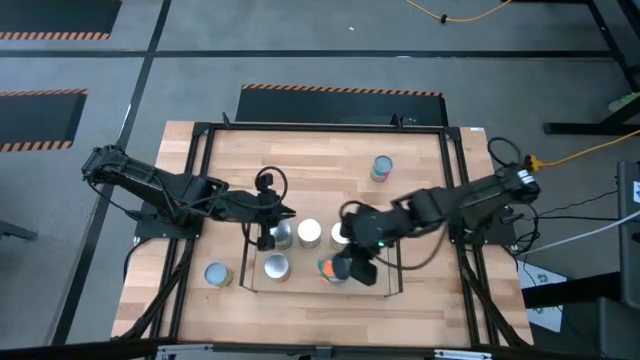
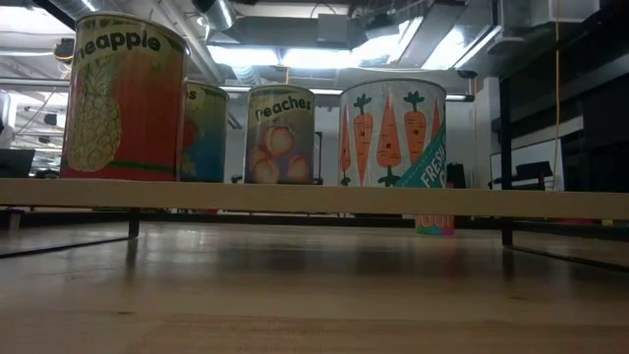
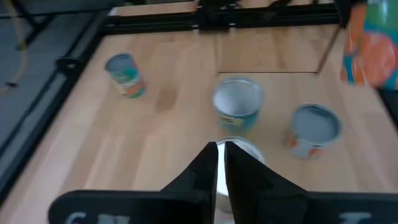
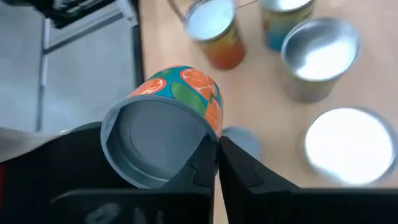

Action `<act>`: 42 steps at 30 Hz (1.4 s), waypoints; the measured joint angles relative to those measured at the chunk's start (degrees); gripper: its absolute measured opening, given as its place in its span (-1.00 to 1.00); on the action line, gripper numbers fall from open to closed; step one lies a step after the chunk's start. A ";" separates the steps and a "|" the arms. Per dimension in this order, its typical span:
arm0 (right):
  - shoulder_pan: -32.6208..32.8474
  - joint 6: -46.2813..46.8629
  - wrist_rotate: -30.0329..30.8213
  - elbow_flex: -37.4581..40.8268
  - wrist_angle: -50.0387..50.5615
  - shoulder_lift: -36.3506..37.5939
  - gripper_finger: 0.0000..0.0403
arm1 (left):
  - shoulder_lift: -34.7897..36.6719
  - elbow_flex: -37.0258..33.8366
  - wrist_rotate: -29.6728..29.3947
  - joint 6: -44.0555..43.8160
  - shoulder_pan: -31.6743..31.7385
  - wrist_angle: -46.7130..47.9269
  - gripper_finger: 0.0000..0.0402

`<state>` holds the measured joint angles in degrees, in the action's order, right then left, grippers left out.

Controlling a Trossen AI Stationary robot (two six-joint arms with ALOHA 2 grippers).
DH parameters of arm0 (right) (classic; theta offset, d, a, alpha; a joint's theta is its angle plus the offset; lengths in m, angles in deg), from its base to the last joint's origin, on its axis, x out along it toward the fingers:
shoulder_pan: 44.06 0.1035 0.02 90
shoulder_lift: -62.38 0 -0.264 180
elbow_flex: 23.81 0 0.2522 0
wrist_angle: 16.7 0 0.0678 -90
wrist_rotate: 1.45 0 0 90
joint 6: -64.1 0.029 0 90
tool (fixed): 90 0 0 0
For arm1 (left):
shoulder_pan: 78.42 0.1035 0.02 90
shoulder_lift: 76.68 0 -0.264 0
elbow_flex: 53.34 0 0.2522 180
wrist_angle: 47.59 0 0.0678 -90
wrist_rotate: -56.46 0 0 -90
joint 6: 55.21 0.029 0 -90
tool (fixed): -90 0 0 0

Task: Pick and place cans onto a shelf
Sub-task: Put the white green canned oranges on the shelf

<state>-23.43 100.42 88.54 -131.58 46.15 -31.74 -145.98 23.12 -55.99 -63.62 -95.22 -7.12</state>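
Note:
The shelf [image 1: 305, 278] [image 2: 314, 199] is a low board on the table's near middle. Several cans stand upright on it: pineapple [image 2: 123, 98], peaches [image 2: 280, 133], carrots [image 2: 391, 133]. My right gripper [image 1: 350, 262] [image 4: 217, 152] is shut on an orange-fruit can [image 1: 330, 270] [image 4: 180, 93] over the shelf's near right part. My left gripper [image 1: 270, 232] [image 3: 219, 152] is shut, right over a silvery-topped can [image 1: 284, 235] [image 3: 244, 148] at the shelf's far left. My right gripper pinches the orange-fruit can at the rim [image 4: 210, 134] of its grey end, between the two nearly closed fingers. The can lies tilted beside the fingers, its grey end toward the wrist camera. It is lifted clear of the shelf, above what the low view shows. My left gripper's fingertips are well above the silvery can's top; they do not touch it.
One can [image 1: 381, 167] [image 3: 126, 74] stands alone on the table's far right part. Another [image 1: 218, 274] stands near the left edge, outside the shelf. A black frame [image 1: 200, 130] borders the tabletop. Bare wood lies between the shelf and the far edge.

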 joint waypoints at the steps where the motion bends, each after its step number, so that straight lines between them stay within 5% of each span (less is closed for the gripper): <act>1: -0.82 -1.35 -0.02 -0.55 -0.01 -1.13 -0.94 | 0.00 0.00 -0.99 0.00 0.01 0.42 -0.88; 11: -6.38 -5.53 -0.15 -1.63 -0.05 -9.77 -0.94 | 0.00 0.00 -6.72 -0.44 0.00 6.12 -0.96; 42: -6.07 -7.02 -2.64 -1.61 -6.92 -18.99 -0.94 | 0.00 0.00 -6.91 -0.46 0.00 6.34 -0.99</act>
<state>-29.50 93.39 85.90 -133.19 39.23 -50.73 -145.98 23.12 -62.91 -64.07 -95.22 -0.77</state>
